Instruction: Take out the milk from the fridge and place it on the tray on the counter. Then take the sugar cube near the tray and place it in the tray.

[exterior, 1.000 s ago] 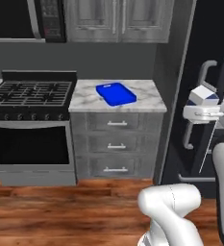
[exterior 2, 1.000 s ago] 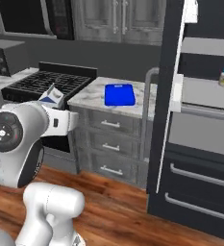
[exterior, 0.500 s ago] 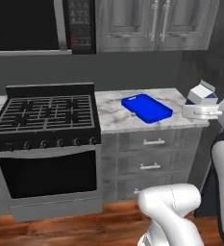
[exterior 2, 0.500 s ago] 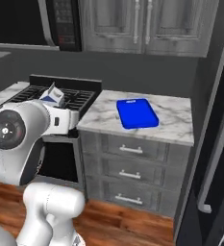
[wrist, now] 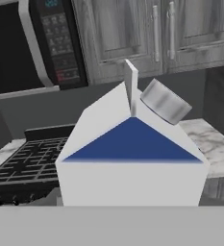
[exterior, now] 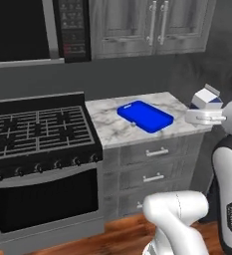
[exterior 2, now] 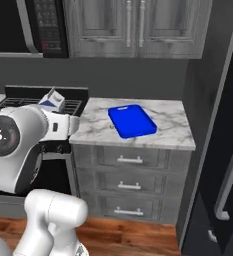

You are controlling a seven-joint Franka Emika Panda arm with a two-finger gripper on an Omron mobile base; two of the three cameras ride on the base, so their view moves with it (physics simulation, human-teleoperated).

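The milk (wrist: 131, 161), a white gable-top carton with a blue panel and a grey cap, looms very close in the hand view. My gripper (exterior: 205, 107) is shut on it and holds it in the air off the counter's right end. From the right base view the milk (exterior 2: 52, 100) peeks above my arm, left of the counter (exterior 2: 173, 125). The blue tray (exterior: 145, 115) lies flat on the counter (exterior: 112, 130), with nothing on it. A tiny pale sugar cube (exterior: 133, 124) sits on the marble just beside the tray's near-left edge. The black fridge (exterior 2: 215, 160) stands at the right.
A black stove (exterior: 38, 129) with grates adjoins the counter on the left, with a microwave (exterior: 33, 27) above it. Grey wall cabinets (exterior: 152, 25) hang over the counter, and grey drawers (exterior 2: 130, 160) sit below it.
Both base views have swung away from the fridge to face the counter and stove, so the base has moved. The milk has stayed in my gripper throughout.
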